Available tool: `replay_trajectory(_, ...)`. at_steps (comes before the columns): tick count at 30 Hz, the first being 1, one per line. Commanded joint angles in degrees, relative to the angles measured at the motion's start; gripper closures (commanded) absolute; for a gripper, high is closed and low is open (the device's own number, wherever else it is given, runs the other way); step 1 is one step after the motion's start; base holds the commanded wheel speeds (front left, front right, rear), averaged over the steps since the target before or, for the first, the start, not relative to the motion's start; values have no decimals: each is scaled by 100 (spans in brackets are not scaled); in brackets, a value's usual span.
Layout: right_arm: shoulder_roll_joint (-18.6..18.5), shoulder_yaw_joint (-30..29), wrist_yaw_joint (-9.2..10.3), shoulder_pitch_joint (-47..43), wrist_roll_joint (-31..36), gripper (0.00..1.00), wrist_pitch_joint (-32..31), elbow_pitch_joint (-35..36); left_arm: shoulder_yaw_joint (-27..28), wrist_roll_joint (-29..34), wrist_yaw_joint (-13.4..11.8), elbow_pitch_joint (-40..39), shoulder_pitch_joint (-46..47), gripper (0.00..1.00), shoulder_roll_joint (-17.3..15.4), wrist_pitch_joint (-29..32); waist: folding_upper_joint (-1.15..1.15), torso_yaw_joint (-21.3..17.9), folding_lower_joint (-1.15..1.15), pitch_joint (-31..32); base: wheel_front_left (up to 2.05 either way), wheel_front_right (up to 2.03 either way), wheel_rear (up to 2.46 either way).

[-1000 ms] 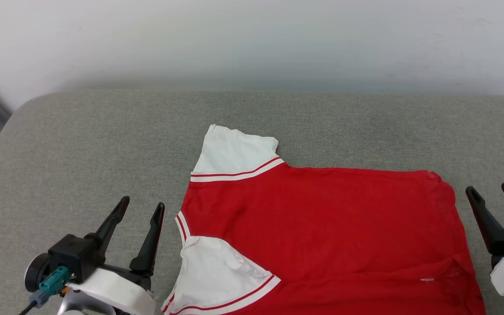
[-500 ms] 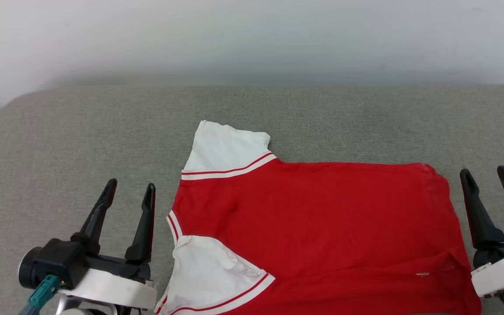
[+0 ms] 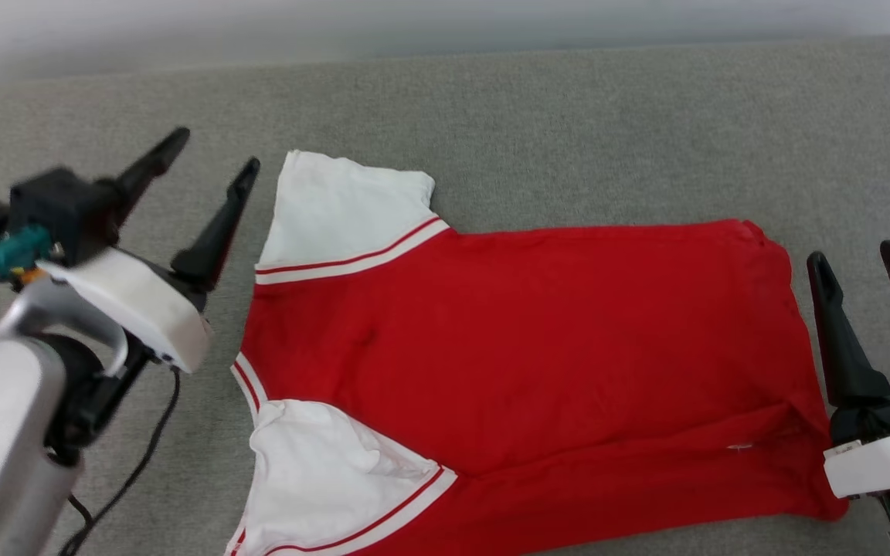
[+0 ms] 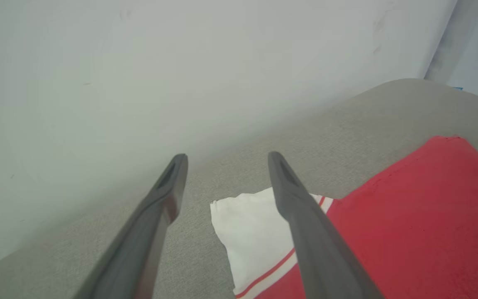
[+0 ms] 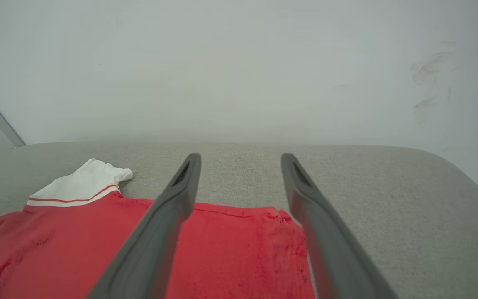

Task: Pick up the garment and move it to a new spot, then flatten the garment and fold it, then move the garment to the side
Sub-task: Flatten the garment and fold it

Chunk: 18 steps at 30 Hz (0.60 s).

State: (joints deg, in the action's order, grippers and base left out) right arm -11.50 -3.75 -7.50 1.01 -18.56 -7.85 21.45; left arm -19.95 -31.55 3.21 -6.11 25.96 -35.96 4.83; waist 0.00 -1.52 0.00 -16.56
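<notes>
Head view, item list.
- Garment (image 3: 530, 340): red T-shirt with white sleeves, spread flat on the table (image 3: 568, 116). It lies crosswise, neck end toward the left edge, hem toward the right edge. The far sleeve (image 3: 344, 208) points to the far edge. The near sleeve (image 3: 321, 471) is rumpled and lies toward the near edge.
- Left gripper (image 3: 217, 150): jaws apart, nothing between them. It is just beside the far sleeve, on the left-edge side.
- Right gripper (image 3: 853, 253): jaws apart, holding nothing. It is just beside the hem, on the right-edge side.
- Cable (image 3: 144, 455): black, hanging below the left wrist.

Left wrist view: gripper (image 4: 227, 156) points over the far sleeve's corner, toward the wall (image 4: 139, 62).

Right wrist view: gripper (image 5: 241, 157) straddles the hem's far corner.
</notes>
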Motion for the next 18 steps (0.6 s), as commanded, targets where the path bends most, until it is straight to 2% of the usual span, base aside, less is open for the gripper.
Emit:
replay_trajectory(1, 34, 32, 2, 104, 49, 0, 21, 55, -4, -102, 56, 135, 247, 0, -126, 350, 0, -250, 0, -374, 0, 0, 0)
replay_trajectory(6, 58, 145, 2, 179, 130, 0, 32, 176, -173, -712, 276, 764, 1200, 0, -446, 1939, 0, -480, 0, -772, 0, 0, 0)
replay_trajectory(10, 134, 81, 2, 228, 134, 0, 82, 207, -215, -1320, 333, 1213, 1777, 0, -649, 3112, 0, -674, 0, -1015, 0, 0, 0)
replay_trajectory(18, 252, 232, 2, 397, 219, 0, 180, 52, -251, -1817, 266, 1761, 2717, 0, -792, 4539, 0, -959, 0, -1571, 0, 0, 0)
